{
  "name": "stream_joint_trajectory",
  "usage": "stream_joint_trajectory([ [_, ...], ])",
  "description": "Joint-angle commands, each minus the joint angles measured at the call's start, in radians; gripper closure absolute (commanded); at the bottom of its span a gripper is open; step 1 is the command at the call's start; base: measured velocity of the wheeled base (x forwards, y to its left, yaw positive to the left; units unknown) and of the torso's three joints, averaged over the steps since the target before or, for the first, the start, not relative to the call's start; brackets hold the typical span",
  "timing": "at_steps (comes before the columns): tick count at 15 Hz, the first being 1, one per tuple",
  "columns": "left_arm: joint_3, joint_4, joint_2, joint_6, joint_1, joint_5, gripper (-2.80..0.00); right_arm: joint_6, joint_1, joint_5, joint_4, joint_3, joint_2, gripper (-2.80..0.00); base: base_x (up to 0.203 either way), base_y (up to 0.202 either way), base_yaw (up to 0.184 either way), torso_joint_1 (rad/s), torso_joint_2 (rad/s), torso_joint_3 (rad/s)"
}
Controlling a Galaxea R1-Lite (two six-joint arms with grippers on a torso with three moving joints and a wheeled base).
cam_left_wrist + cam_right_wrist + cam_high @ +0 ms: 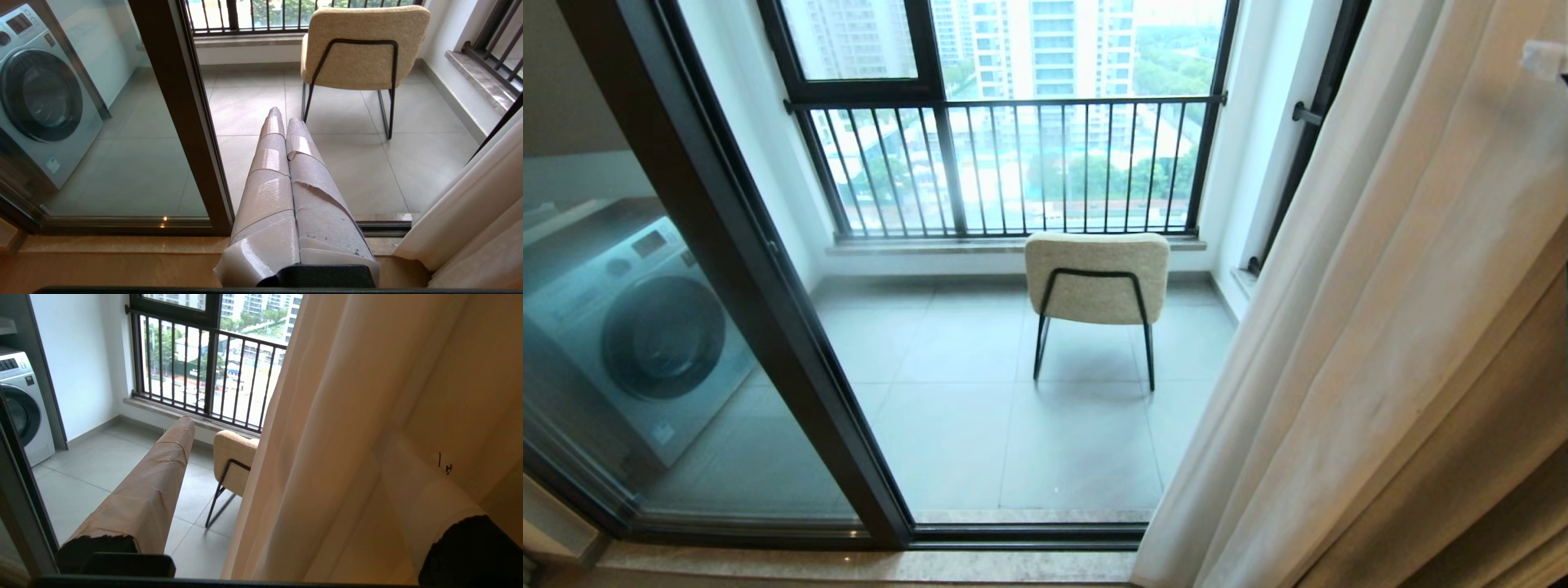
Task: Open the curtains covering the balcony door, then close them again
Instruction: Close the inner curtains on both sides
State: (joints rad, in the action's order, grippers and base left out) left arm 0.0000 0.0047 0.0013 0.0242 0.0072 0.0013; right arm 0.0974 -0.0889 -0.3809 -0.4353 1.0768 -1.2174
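Right gripper [286, 465] spread wide astride the curtains' [347, 416] edge — could slip off the sheer fabric; left gripper [282, 118] clenched, idle.

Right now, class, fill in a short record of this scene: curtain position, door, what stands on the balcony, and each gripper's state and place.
curtains: the curtains are gathered at the right side, leaving the opening uncovered
door: the balcony door shows its dark frame and a glass panel on the left
balcony: a beige chair facing the railing; a washing machine behind the glass
right gripper: the right gripper is open, one finger either side of the curtain edge
left gripper: the left gripper is shut, held low before the threshold
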Motion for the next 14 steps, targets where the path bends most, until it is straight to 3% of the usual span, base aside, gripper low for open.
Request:
stream_joint_trajectory([
  [1, 0.0, 0.0, 0.0, -0.001, 0.0, 0.0, 0.0, 0.001, 0.001, -0.002, -0.012, 0.058, -0.102, -2.8, 0.0, 0.0, 0.0, 0.0, 0.0, 0.0],
  [5, 0.0, 0.0, 0.0, -0.001, 0.0, 0.0, 0.0, 0.001, 0.006, 0.001, -0.022, 0.189, -0.222, -2.8, 0.0, 0.0, 0.0, 0.0, 0.0, 0.0],
  [14, 0.0, 0.0, 0.0, 0.0, 0.0, 0.0, 0.0, 0.004, 0.008, 0.007, -0.086, 0.233, -0.332, -2.8, 0.0, 0.0, 0.0, 0.0, 0.0, 0.0],
])
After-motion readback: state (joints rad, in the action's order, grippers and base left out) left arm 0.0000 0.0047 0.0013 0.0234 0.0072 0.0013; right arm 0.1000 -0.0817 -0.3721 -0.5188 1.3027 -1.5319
